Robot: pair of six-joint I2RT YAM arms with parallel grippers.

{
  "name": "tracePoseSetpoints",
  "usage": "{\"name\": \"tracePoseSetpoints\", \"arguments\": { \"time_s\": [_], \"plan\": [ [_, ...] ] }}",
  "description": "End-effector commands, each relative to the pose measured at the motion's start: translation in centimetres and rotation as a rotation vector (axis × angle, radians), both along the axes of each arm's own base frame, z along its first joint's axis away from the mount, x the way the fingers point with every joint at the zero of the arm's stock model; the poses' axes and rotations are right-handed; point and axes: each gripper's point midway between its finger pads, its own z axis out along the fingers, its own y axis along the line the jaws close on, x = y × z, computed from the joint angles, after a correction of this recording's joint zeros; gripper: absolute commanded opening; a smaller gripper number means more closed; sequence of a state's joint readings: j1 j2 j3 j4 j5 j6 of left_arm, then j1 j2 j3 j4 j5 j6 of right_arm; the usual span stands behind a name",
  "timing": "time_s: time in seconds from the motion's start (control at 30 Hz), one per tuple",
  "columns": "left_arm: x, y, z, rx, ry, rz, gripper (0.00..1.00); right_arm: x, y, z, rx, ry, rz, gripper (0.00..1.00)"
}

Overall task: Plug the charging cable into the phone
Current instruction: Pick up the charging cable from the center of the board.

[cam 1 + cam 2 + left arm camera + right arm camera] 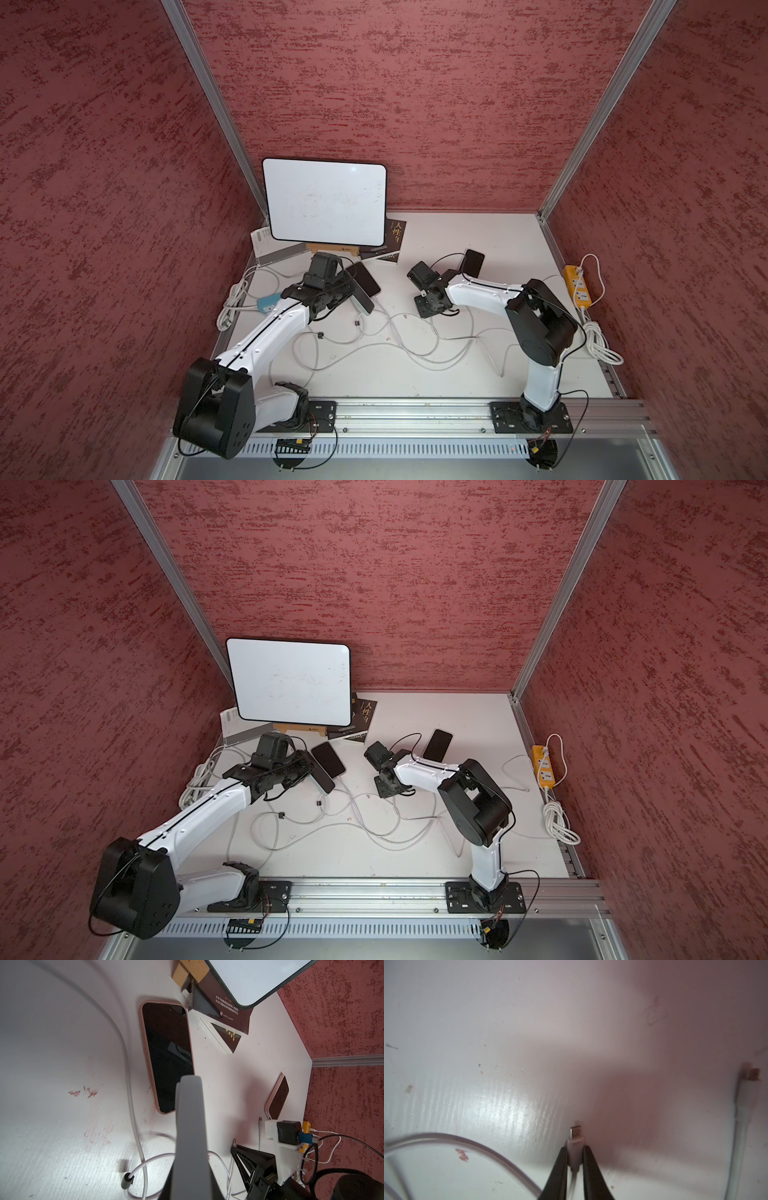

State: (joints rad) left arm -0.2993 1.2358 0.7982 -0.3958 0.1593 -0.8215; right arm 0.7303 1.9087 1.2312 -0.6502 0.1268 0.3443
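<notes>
- Two phones lie screen-up on the table. The pink-cased phone is toward the rear left. The second phone is well apart to its right, near the right arm's wrist.
- Bare table lies open between the two phones and out toward the far right corner. Loops of white cable cross the middle and front.
- The right gripper has its black fingers clamped on the white housing of the charging-cable plug. The metal tip pokes out ahead, close over the table; whether it touches cannot be told.
- The left gripper has its black fingers closed on a third phone, held in the air close to the pink-cased phone.
- A loose connector lies flat on the table, apart from the held plug.
- The table is white and glossy, with scuffs and faint reddish marks.
- Mottled red textured walls enclose three sides, with aluminium posts at the rear corners.
- A rounded, dark-rimmed whiteboard leans on a wooden stand at the rear left, with a dark book beside it.
- A yellow power strip sits at the right edge.
</notes>
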Motion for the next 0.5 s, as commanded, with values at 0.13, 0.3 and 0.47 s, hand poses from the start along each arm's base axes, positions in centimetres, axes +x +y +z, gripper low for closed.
{"name": "tracePoseSetpoints", "arguments": {
  "time_s": [0.13, 0.3, 0.47],
  "plan": [
    [0.7, -0.5, 1.5, -0.035, -0.055, -0.016, 0.0, -0.4, -0.7, -0.9, -0.044, 0.004, -0.001, 0.0],
    [0.8, -0.9, 2.3, -0.051, -0.076, -0.035, 0.0, -0.7, 4.1, 4.3, 0.276, -0.076, 0.128, 0.0],
    [1.2, -1.5, 4.8, -0.07, -0.152, -0.077, 0.0, -1.6, 6.9, 11.0, 0.538, -0.189, 0.256, 0.0]
  ]
}}
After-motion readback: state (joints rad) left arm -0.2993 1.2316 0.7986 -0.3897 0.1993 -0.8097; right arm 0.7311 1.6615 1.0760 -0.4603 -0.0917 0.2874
